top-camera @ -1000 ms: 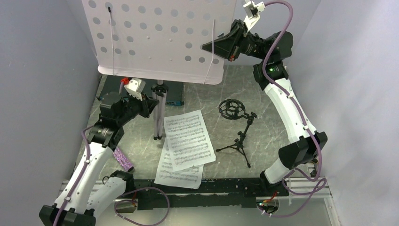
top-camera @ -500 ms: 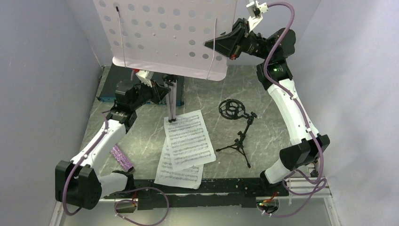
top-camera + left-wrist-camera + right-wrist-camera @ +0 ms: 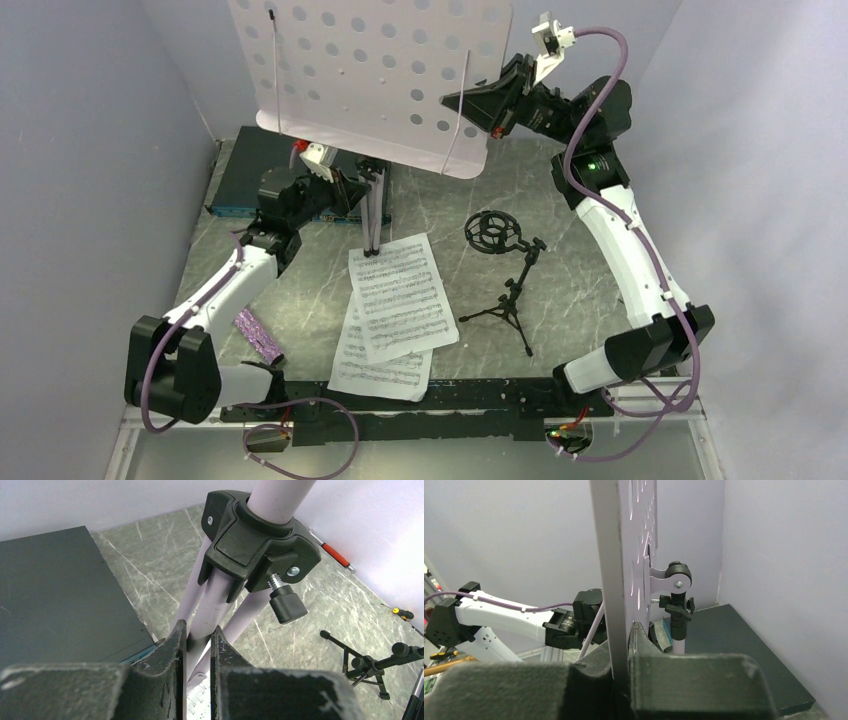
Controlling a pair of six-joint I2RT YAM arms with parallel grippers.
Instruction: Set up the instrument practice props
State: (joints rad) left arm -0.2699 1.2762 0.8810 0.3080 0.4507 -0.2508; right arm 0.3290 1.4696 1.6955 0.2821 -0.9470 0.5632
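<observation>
Your music stand [image 3: 370, 70] is upright at the far side, its bunched legs ending at the top edge of the sheet-music pages [image 3: 398, 300]. Your left gripper [image 3: 197, 632] is clenched on one lilac leg, and your right gripper [image 3: 620, 642] pinches the perforated desk's edge. The mic stand [image 3: 512, 290] stands to the right of the pages, and the microphone [image 3: 258, 337] lies to their left.

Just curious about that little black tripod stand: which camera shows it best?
Top external: the small black mic stand shows whole, legs to ring holder. Left wrist catches only part, at its right edge; right wrist shows none.
</observation>
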